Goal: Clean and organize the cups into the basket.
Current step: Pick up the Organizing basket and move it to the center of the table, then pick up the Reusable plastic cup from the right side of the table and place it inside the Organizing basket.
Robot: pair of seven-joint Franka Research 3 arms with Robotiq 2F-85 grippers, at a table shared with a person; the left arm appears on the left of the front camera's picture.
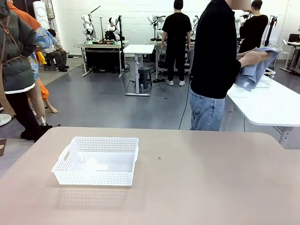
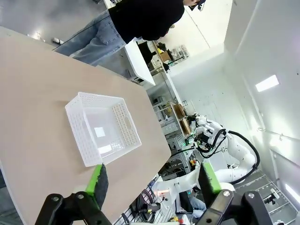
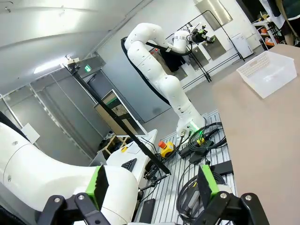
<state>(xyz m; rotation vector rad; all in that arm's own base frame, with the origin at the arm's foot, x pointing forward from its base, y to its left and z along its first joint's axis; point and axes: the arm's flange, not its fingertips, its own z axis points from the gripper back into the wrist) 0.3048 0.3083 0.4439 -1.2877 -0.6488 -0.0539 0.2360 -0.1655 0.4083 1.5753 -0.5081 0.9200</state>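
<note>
**Desk.** A broad tan desk [image 1: 211, 187] was inspected, with a person [image 1: 215, 56] standing at its far edge.

**Basket.** One shallow rectangular white plastic basket with lattice-mesh sides [image 1: 95, 178] sat upright on the desk, left of centre and flat on its base. One long side faced the robot. A cut-out handle showed in its left end wall. Its floor was in plain sight, with a pale rectangular patch near the middle. A small dark speck [image 1: 159, 158] lay on the desk to the right of the basket, apart from it.

**Left tool** [image 2: 152, 183]. It was raised clear of the desk. Its two black fingers with green pads [image 2: 96, 180] stood wide apart with nothing between them. In its own view the basket lay on the desk beyond the fingertips, touching neither.

**Right tool** [image 3: 150, 183]. It was held off to the side of the desk, over a metal base plate strewn with cables [image 3: 197, 145]. Its fingers were spread wide and gripped nothing. The basket showed well apart from it, far across the desk.

**Person.** The person wore a black long-sleeved top and blue jeans and was turned towards a white desk [image 1: 272, 108] behind. A hand [image 1: 253, 57] held a grey-blue cloth [image 1: 255, 72] at chest height.
</note>
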